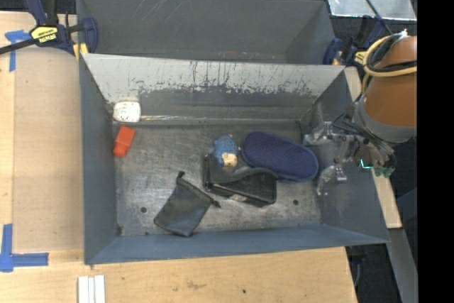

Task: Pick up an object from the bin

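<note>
Your gripper (pixel 326 160) hangs low at the right side of the bin (pixel 213 81). Its fingers look spread, with nothing between them. It sits just beside the right end of the dark blue oval case (pixel 280 156) and close to the sloping right wall (pixel 347 202).

The wall is your first risk. If you descend from here, the outer finger may scrape or jam on the slope before the inner one reaches anything.

The case is the nearest thing, and it looks broad and rounded. A pinch across its end could slip off, or only shove it leftward.

The case lies touching a black pouch (pixel 245 188) and a small blue toy (pixel 225 151), so pushing it would probably move all three. You could also catch two things at once. The pouch looks soft and flat, and a finger landing on it may press it to the floor rather than get under an edge.

The other things lie well apart from the gripper and would need a long reach across the heap:
- the dark grey flat pouch (pixel 183 213)
- the orange block (pixel 123 141)
- the small white object (pixel 127 111)
</note>
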You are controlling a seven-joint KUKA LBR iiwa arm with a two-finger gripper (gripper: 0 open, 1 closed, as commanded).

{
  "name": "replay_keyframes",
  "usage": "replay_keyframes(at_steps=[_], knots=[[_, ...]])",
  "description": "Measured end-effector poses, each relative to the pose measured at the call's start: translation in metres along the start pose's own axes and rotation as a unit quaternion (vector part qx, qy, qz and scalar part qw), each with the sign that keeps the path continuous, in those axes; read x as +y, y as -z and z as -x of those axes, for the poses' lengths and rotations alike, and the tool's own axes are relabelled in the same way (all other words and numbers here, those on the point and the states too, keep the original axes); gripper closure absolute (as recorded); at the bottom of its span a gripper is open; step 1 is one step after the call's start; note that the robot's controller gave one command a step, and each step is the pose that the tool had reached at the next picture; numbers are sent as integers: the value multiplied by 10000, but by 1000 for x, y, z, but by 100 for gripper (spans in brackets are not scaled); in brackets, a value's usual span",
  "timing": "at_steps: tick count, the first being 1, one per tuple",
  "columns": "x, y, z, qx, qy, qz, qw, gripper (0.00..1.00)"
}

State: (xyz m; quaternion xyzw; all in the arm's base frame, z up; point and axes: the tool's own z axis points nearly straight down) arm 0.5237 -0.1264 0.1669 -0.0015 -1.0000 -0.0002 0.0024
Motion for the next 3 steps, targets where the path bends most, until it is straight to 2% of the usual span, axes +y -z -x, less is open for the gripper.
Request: replay_keyframes(at_steps=[1,2,3], knots=[[37,-92,39,-111,292,-46,9995,0],[36,-86,42,-176,286,-53,9994,100],[37,46,42,-87,308,-17,9995,100]])
